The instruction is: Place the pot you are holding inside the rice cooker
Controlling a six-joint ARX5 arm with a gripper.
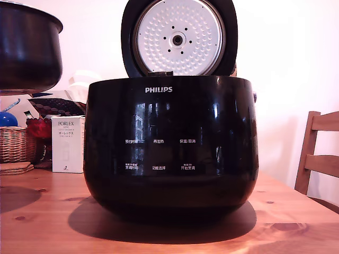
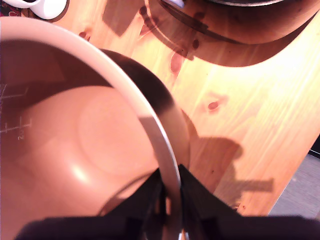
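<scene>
Pot (image 2: pixel 75 145) rim clamped between hand (image 2: pixel 171 200) fingers, hanging above table (image 2: pixel 260 115).

The pot (image 1: pixel 26 47) is cropped at the exterior view's left edge.

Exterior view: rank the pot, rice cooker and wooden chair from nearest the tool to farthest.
1. pot: upper left, its rim clamped in the tool.
2. rice cooker: centre of the table.
3. wooden chair: far right edge.
</scene>
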